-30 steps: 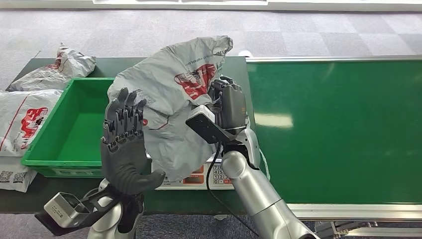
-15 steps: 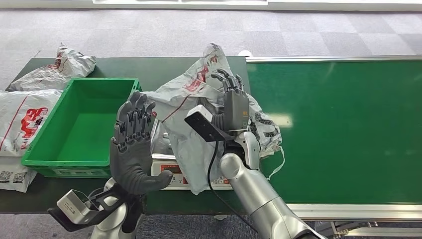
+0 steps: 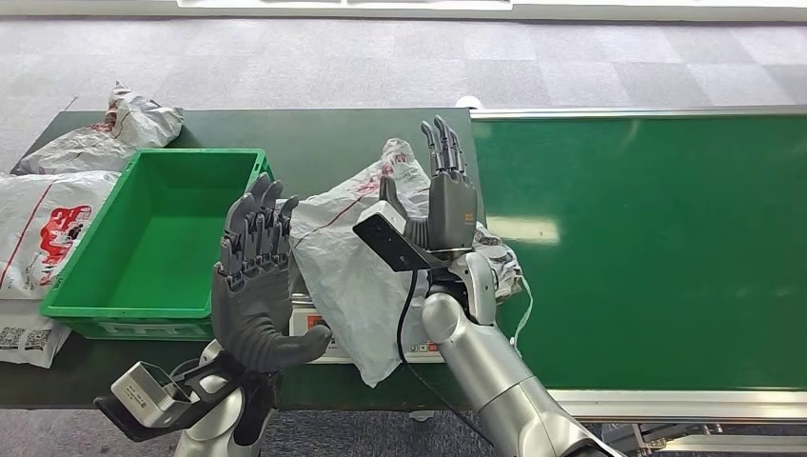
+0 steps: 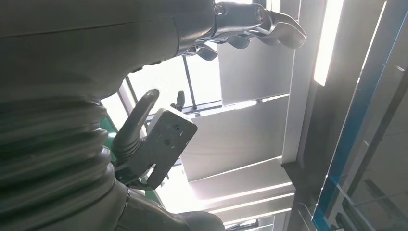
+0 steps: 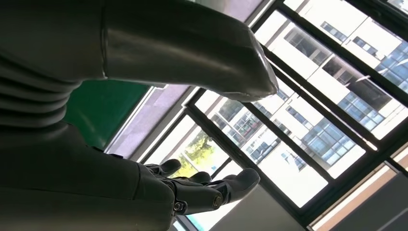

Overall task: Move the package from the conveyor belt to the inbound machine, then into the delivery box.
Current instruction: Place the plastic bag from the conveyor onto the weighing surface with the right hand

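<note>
Package [image 3: 357, 257] draped over inbound machine [image 3: 319, 328] at tabletop's near edge, overhanging. Left hand [image 3: 252, 281] and right hand [image 3: 445, 195] spread, released. Risk: slack bag slides off.

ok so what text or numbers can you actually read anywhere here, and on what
Nothing reads clearly.
Grey package on the inbound machine: red printing, too crumpled and blurred.
Machine's front panel: keypad and display, too small.
White bags left of the green box: red logo and a code patch, unreadable.
</note>
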